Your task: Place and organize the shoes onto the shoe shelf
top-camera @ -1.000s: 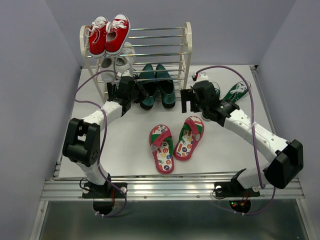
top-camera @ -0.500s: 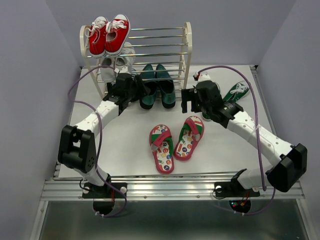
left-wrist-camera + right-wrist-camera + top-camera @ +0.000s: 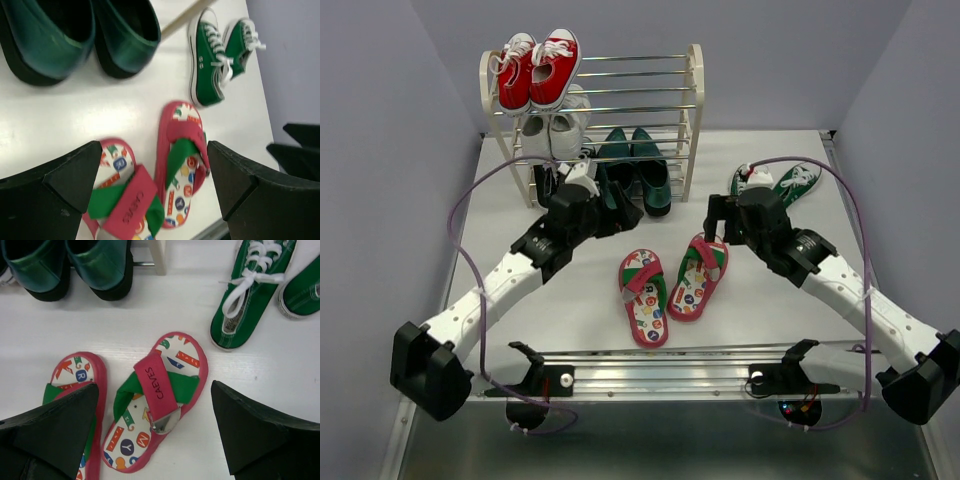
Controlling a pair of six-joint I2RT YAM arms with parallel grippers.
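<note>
The shoe shelf [image 3: 692, 95] stands at the back. The dark teal slip-ons [image 3: 635, 170] sit side by side at its lowest level, heels sticking out toward me. The red flip-flops [image 3: 670, 285] lie on the table in front. The green sneakers [image 3: 775, 183] lie at the right of the shelf. My left gripper [image 3: 618, 208] is open just in front of the slip-ons, holding nothing. In the left wrist view it [image 3: 154, 150] frames both flip-flops [image 3: 177, 160]. My right gripper [image 3: 718, 215] hangs open above the right flip-flop [image 3: 155, 400].
Red sneakers [image 3: 540, 70] sit on the shelf's top tier and white sneakers [image 3: 552, 125] on the middle one, both at the left. The shelf's right leg [image 3: 159, 255] stands between the slip-ons [image 3: 65, 265] and a green sneaker [image 3: 245, 295].
My left gripper has opened and drawn back from the teal slip-ons toward the table's middle. My right gripper has shifted right and nearer, uncovering the green sneakers.
</note>
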